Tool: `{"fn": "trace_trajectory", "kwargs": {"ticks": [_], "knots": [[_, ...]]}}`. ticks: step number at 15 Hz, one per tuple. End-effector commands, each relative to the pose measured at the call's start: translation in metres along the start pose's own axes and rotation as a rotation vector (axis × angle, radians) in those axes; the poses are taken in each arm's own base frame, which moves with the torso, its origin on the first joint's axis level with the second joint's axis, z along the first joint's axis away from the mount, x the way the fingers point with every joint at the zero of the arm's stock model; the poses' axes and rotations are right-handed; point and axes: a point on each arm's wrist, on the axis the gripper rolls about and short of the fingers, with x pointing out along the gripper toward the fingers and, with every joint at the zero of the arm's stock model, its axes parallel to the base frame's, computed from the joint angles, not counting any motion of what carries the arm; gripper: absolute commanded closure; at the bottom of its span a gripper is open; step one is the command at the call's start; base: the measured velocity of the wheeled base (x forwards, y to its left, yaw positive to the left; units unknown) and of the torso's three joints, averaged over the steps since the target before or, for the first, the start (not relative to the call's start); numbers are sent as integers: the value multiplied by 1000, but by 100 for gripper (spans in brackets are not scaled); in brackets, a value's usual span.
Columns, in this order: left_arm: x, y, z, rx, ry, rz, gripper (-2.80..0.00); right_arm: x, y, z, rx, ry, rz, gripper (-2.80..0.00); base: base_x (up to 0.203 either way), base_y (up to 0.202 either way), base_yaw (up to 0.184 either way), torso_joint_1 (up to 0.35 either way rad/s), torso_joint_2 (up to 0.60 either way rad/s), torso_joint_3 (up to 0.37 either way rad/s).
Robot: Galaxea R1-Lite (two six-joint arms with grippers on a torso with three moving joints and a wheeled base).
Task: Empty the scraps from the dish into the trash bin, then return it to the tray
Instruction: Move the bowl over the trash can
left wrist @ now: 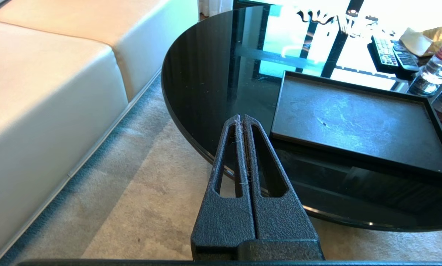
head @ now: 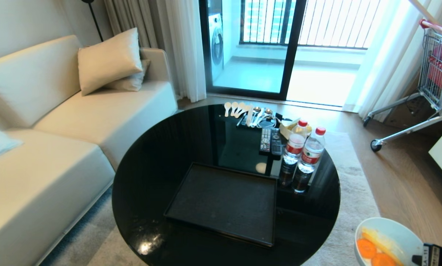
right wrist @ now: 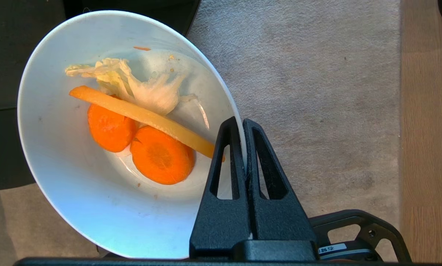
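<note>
White dish (right wrist: pixel 76 184) rim pinched by right gripper (right wrist: pixel 243 123) fingers over open carpet (right wrist: pixel 298 74); left gripper (left wrist: pixel 242 119) fingers together.

I'm in home living room: cream sofa (head: pixel 58 122) with cushions (head: pixel 108 59), round black glass coffee table (head: pixel 161 155) on beige rug (head: pixel 353 184), remotes (head: pixel 270 141), water bottles (head: pixel 304 155), balcony door (head: pixel 280 48), curtains (head: pixel 176 44), washing machine (head: pixel 217 44) outside.
</note>
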Motion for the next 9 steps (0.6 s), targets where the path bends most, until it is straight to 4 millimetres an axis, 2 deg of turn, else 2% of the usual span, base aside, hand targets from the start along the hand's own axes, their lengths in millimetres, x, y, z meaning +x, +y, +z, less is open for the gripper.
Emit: {"fn": "trace_trajectory", "kwargs": {"ticks": [1,6,9], "knots": [[0,0,0,0,-1,0,0,1,0,0,0,4,-6,0,0,0,0,0,0,0],[0,0,0,-1,-1,0,0,1,0,-1,-2,7,-8,0,-12,0,1,2,1,0],[0,0,0,-1,-1,0,0,2,0,-1,-3,9,-10,0,-172,0,-1,-1,4,5]]}}
